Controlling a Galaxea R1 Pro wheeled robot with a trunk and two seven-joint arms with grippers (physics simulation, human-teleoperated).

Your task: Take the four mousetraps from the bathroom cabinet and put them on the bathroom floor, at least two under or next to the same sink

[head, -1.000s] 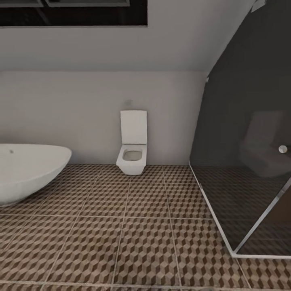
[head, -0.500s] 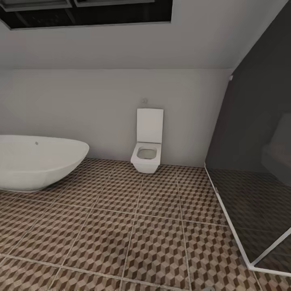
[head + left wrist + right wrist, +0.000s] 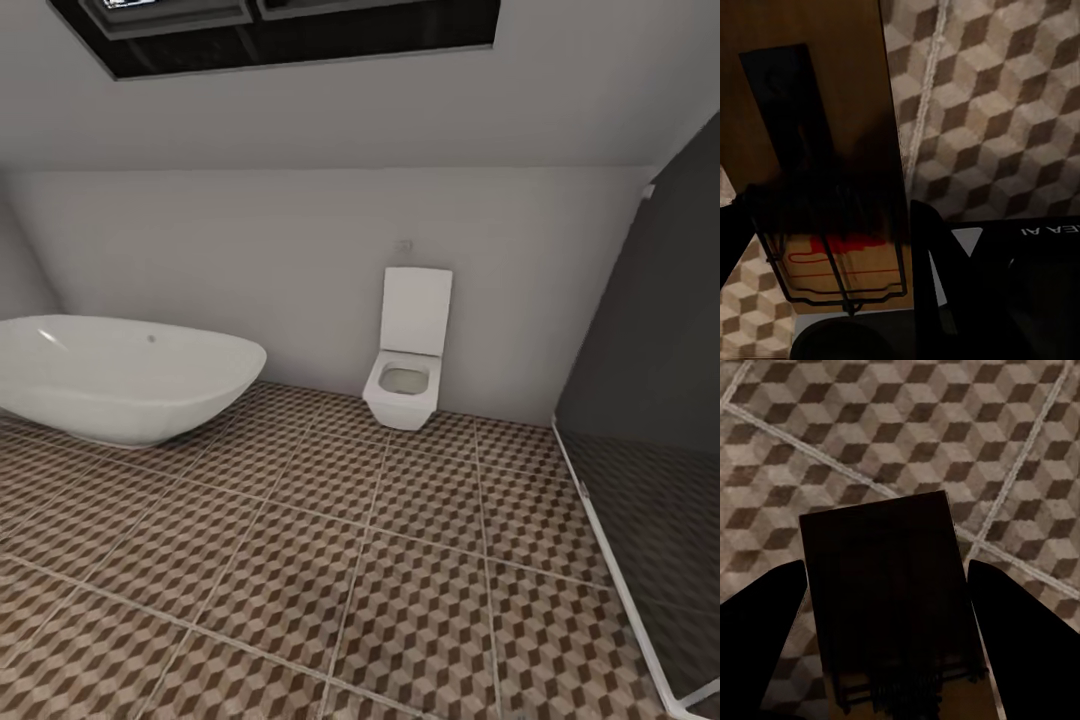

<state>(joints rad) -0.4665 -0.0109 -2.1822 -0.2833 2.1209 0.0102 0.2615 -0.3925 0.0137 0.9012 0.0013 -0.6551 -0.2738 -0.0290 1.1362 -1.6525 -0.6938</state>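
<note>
In the left wrist view a mousetrap (image 3: 832,150), a brown wooden board with a wire frame and red print, sits between the dark fingers of my left gripper (image 3: 832,225), which is shut on it. My right gripper (image 3: 885,570) is shut on a second, dark mousetrap (image 3: 885,600) held flat between its two fingers. Both traps hang over the bathroom floor (image 3: 400,560), with its brown, beige and white cube-pattern tiles. The cabinet and the bathroom sink are out of view.
A white oval bathtub (image 3: 120,375) stands at the left on the tiles. A square white toilet (image 3: 408,350) hangs on the far wall. A dark glass shower enclosure (image 3: 650,450) with a pale frame closes off the right side.
The whole head picture has shifted: the camera has turned left, so the toilet and shower sit further right and more of the bathtub shows. Nothing in the room has moved.
</note>
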